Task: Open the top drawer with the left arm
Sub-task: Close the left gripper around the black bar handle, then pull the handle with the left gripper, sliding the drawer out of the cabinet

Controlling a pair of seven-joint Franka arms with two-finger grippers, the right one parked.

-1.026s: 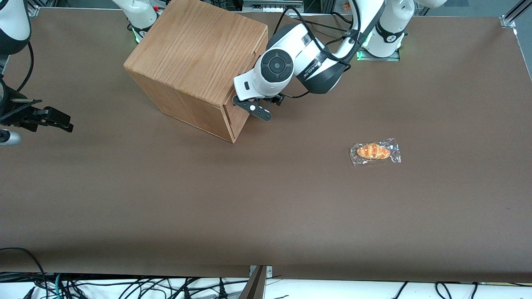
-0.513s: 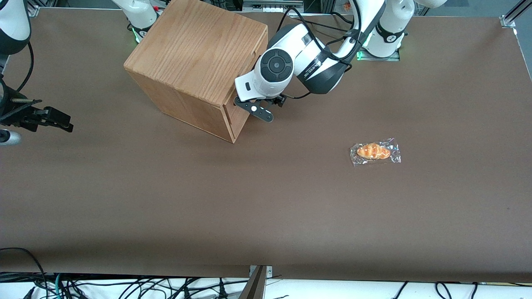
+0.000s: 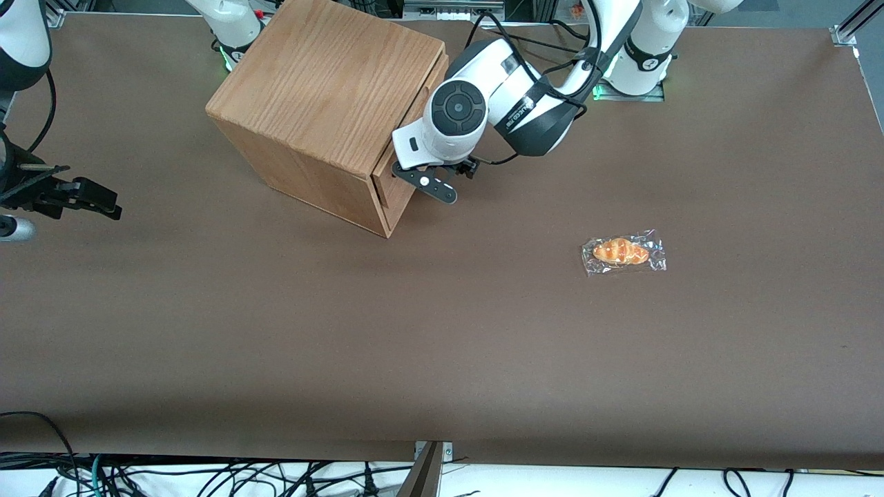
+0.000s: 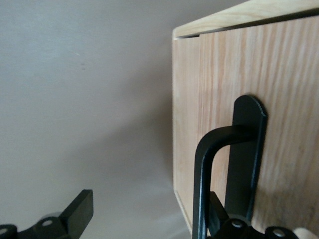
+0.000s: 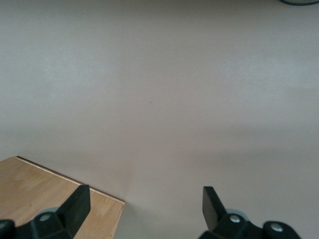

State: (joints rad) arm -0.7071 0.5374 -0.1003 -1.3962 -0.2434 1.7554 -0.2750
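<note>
text: none legible | left arm band: white lettering, unreadable

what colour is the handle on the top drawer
Black; the handle on the light oak top drawer shows best in the left wrist view, with the gripper at it.

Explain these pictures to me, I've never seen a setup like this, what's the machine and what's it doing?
These are white robot arms on a brown table. One picture looks down from the front; the other two come from cameras on the arms' wrists. The left arm has its gripper at the front of a wooden cabinet, with a finger hooked inside the top drawer's black handle. The drawer shows a slight gap. A wrapped pastry lies apart, nearer the front camera.
</note>
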